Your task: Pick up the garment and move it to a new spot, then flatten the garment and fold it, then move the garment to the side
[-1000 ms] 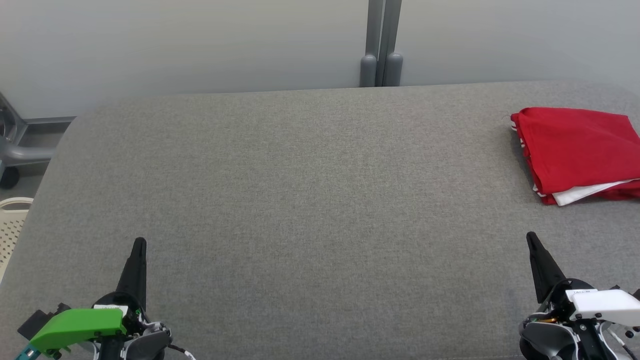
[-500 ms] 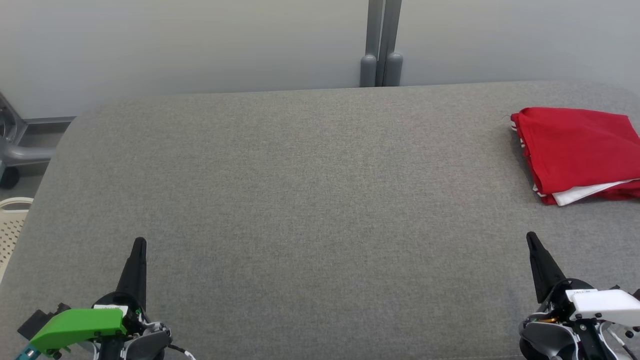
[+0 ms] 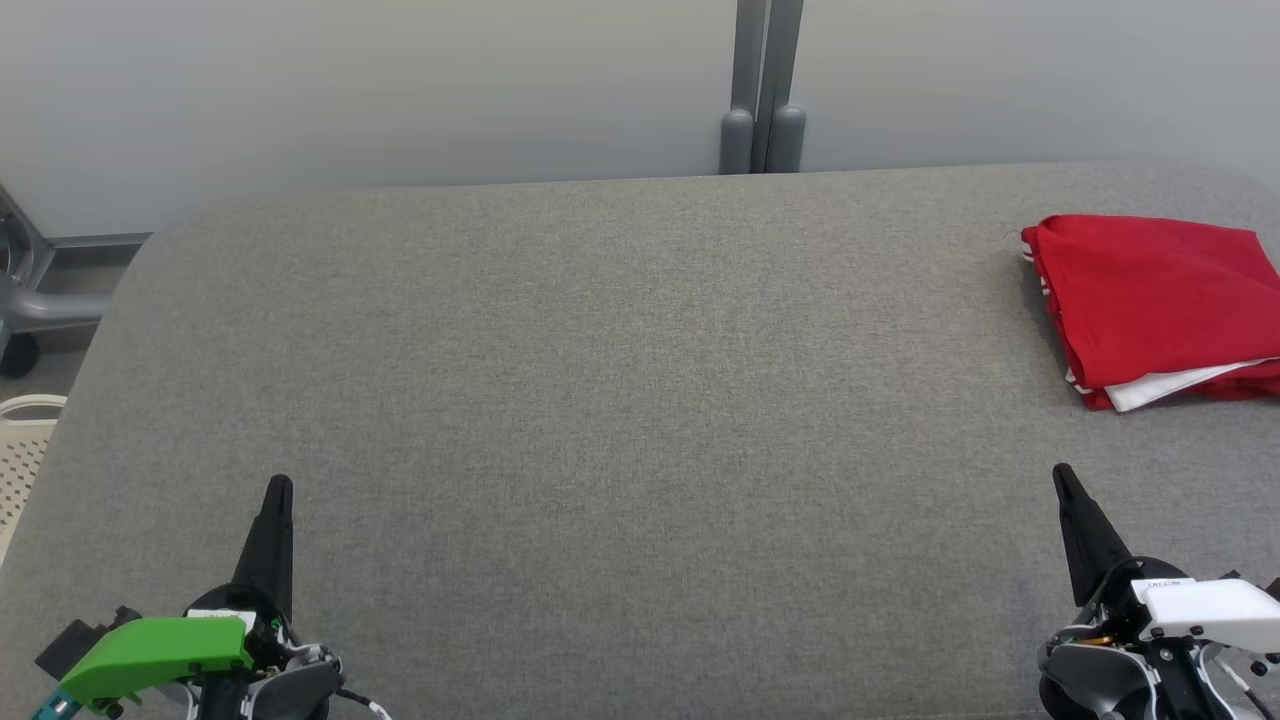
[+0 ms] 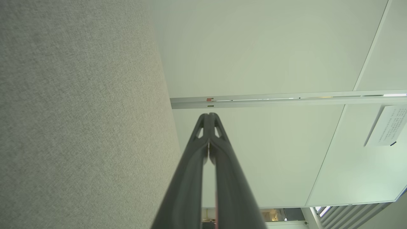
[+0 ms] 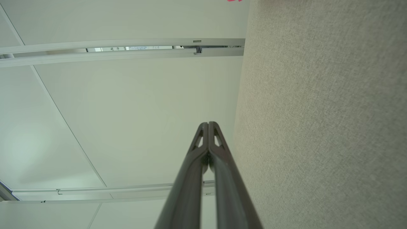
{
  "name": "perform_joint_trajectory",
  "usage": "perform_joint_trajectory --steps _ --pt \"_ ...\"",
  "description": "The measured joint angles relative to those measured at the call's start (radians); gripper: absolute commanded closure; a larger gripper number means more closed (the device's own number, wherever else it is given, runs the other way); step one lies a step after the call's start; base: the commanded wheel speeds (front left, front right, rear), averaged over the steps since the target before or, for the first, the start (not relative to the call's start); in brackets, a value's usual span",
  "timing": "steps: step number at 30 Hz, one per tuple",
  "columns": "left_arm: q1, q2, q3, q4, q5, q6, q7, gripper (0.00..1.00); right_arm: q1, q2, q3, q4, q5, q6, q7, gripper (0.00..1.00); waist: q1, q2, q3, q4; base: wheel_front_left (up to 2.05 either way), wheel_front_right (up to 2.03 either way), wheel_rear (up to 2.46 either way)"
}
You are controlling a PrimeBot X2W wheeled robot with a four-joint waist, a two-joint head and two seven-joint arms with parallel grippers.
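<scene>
A red garment (image 3: 1160,300) with white trim lies folded into a compact rectangle at the right edge of the grey padded table (image 3: 600,400), partly cut off by the head view's border. My left gripper (image 3: 279,487) rests at the lower left over the table, fingers pressed together and holding nothing. My right gripper (image 3: 1062,474) rests at the lower right, a short way in front of the garment, also shut and empty. In the left wrist view the shut fingertips (image 4: 209,115) touch; the right wrist view shows the same at my right gripper (image 5: 208,123).
A grey wall with a vertical post (image 3: 762,90) stands behind the table. Off the table's left edge are a grey frame on a wheel (image 3: 30,300) and a cream perforated basket (image 3: 22,455). The table's rounded far edge runs across the head view.
</scene>
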Motion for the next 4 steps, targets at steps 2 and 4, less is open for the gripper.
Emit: perform_joint_trajectory --steps 2,4 --pt "0.000 0.000 0.000 0.000 0.000 0.000 0.000 1.00 0.000 0.000 0.000 0.000 0.000 0.000 0.000 1.00 0.0000 0.0000 0.000 0.000 0.00 0.00 0.00" --pt "0.000 0.000 0.000 0.000 0.000 0.000 0.000 1.00 0.000 0.000 0.000 0.000 0.000 0.000 0.000 1.00 0.0000 0.0000 0.000 0.000 0.00 0.00 0.00"
